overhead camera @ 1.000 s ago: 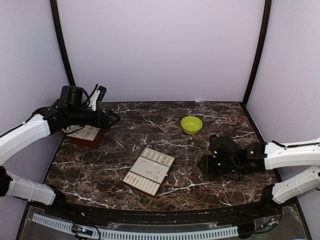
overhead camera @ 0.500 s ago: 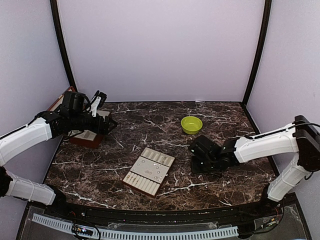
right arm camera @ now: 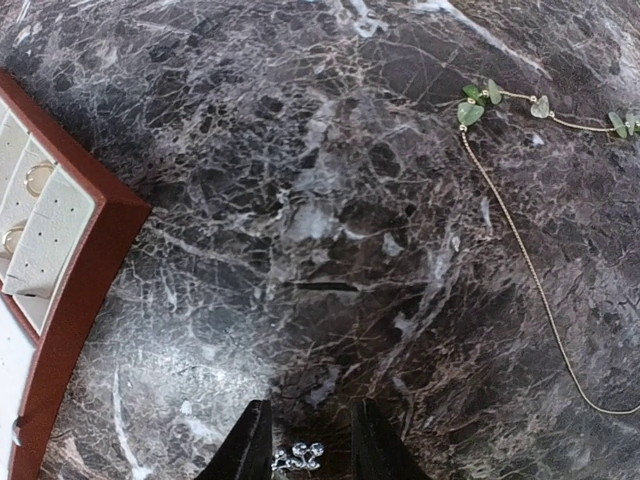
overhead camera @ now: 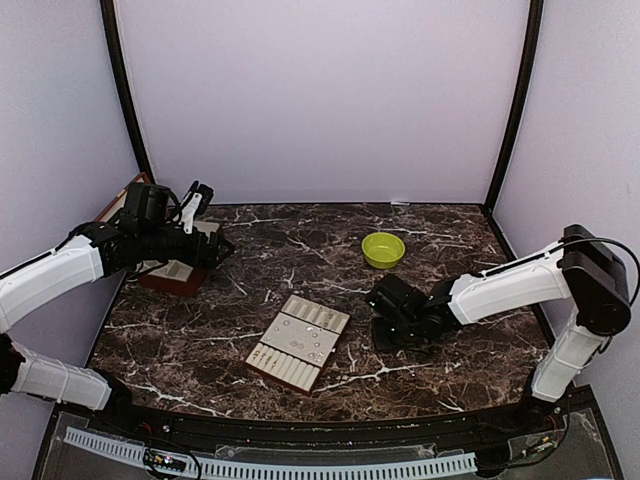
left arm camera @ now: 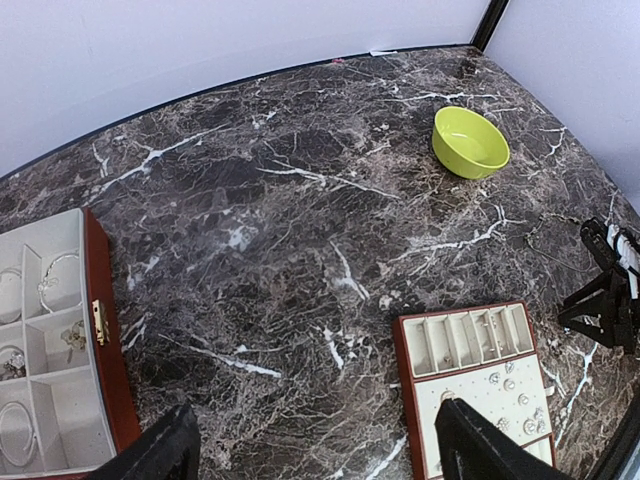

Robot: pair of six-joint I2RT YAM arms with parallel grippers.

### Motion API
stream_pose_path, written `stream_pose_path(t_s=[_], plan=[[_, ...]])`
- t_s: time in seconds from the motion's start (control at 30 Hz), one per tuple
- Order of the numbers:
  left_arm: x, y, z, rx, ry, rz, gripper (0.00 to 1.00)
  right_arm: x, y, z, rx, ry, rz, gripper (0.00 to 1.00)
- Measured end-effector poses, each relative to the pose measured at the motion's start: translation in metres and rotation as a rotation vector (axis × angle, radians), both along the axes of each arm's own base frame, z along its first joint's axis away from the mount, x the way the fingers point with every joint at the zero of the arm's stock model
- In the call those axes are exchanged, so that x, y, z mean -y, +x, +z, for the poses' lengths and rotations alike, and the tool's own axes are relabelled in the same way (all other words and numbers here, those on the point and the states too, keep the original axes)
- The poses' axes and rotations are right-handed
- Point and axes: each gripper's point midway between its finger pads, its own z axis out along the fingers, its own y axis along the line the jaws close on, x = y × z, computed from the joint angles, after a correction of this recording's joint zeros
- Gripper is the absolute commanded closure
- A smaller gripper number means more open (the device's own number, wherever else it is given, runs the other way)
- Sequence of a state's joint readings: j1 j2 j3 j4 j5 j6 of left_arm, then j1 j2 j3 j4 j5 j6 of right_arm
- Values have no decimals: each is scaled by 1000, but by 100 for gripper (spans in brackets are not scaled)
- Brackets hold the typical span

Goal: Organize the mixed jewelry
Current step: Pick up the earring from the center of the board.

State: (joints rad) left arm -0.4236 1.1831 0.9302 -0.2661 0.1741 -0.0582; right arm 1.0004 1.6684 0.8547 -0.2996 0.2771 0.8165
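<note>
At the far left a reddish-brown hinged box with cream compartments (left arm camera: 108, 370) lies open on the dark, white-veined marble table (left arm camera: 280, 200); part of the mixed jewelry (left arm camera: 12, 362) (hoops and small silvery bits) sits in its cells. The left gripper (left arm camera: 317, 408) hangs above the table just beside the box, its jaws spread wide with nothing between them.

Toward the middle lies a flat cream compartment tray with a reddish-brown rim (left arm camera: 402, 380); pale studs (left arm camera: 508, 383) dot its perforated panel, and rings (right arm camera: 38, 178) sit in its slots. Behind it and to the right, well apart, stands a round yellow-green bowl (left arm camera: 470, 160).

Just right of the tray the right gripper (right arm camera: 308, 415) is low over the marble; its black fingers (right arm camera: 250, 445) stand a little apart on either side of a small silvery cluster piece (right arm camera: 298, 457); whether they pinch it I cannot tell. Near it a thin gold chain with green stones (right arm camera: 470, 112) lies loose on the table.
</note>
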Motion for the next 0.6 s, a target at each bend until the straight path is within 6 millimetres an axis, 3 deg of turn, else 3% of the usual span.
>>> stream_pose_path(t_s=[0.6], plan=[[0, 0, 0, -2, 0, -1, 16, -1, -7, -1, -1, -32, 5, 81]])
